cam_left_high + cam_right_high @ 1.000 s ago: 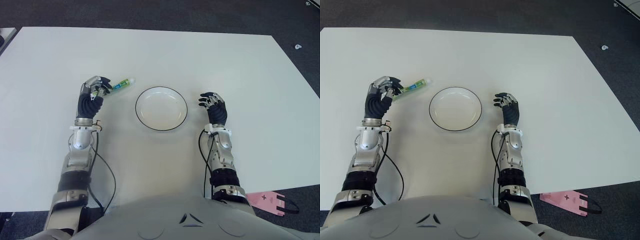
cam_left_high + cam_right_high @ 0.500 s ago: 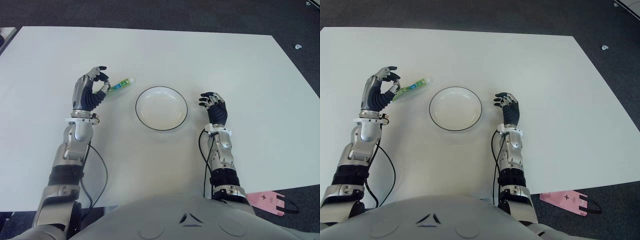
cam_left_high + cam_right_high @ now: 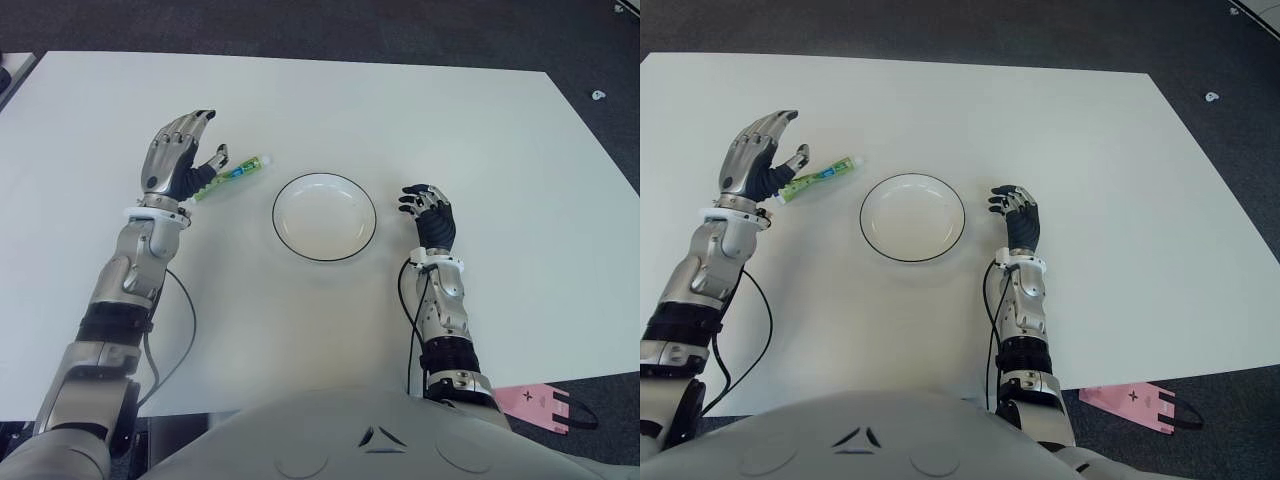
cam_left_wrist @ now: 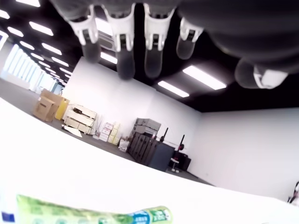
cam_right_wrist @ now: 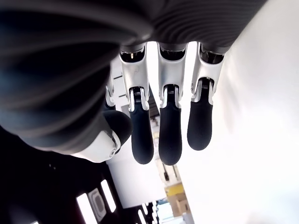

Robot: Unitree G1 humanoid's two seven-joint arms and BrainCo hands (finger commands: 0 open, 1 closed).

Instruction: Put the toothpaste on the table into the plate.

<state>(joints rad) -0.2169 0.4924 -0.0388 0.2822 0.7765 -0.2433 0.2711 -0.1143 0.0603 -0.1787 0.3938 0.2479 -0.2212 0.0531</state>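
Toothpaste (image 3: 232, 172) is seen lying on the table (image 3: 420, 110) just left of the plate (image 3: 324, 217), beside the raised left hand (image 3: 178, 157), whose fingers are spread and empty, while the right hand (image 3: 428, 214), loosely curled, holds nothing right of the plate.

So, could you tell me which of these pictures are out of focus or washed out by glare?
Both eye views are evenly lit and sharp, the toothpaste and plate clear. In the left wrist view the left robot hand is blurred while the room behind stays sharper. In the right wrist view the table is blown out white behind the right robot hand.
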